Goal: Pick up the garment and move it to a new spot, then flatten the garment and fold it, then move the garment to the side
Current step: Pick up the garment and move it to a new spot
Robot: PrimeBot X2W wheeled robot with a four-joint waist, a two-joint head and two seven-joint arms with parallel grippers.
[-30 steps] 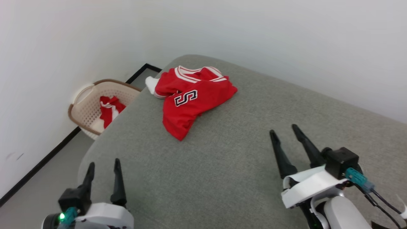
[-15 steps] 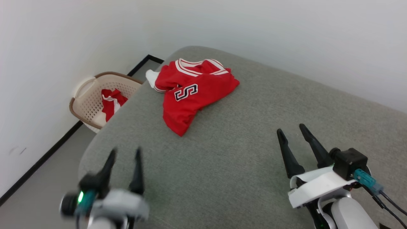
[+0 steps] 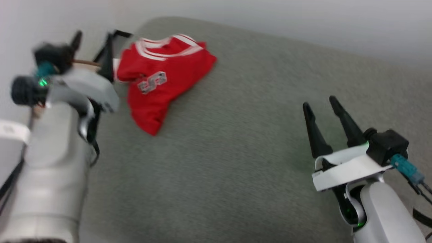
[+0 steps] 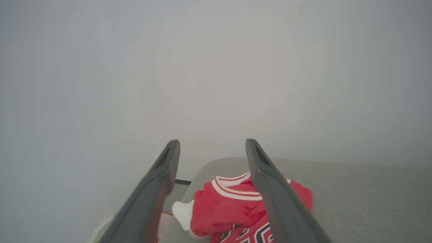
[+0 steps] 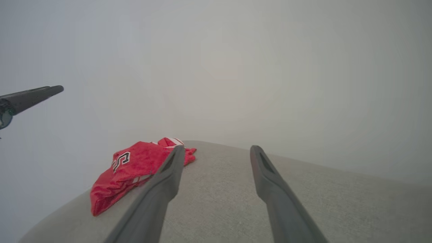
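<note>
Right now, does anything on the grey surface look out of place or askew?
The garment lies crumpled and bunched near the far left corner of the grey surface, a white sleeve poking toward the edge. Nothing else stands out.

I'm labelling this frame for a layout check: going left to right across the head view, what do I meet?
left claw → red garment → right claw

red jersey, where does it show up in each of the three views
Head view: garment upper left, crumpled on the grey cushion.
Left wrist view: bottom centre.
Right wrist view: lower left.
Shared landmark: the cushion's rounded far corner beside it.
</note>
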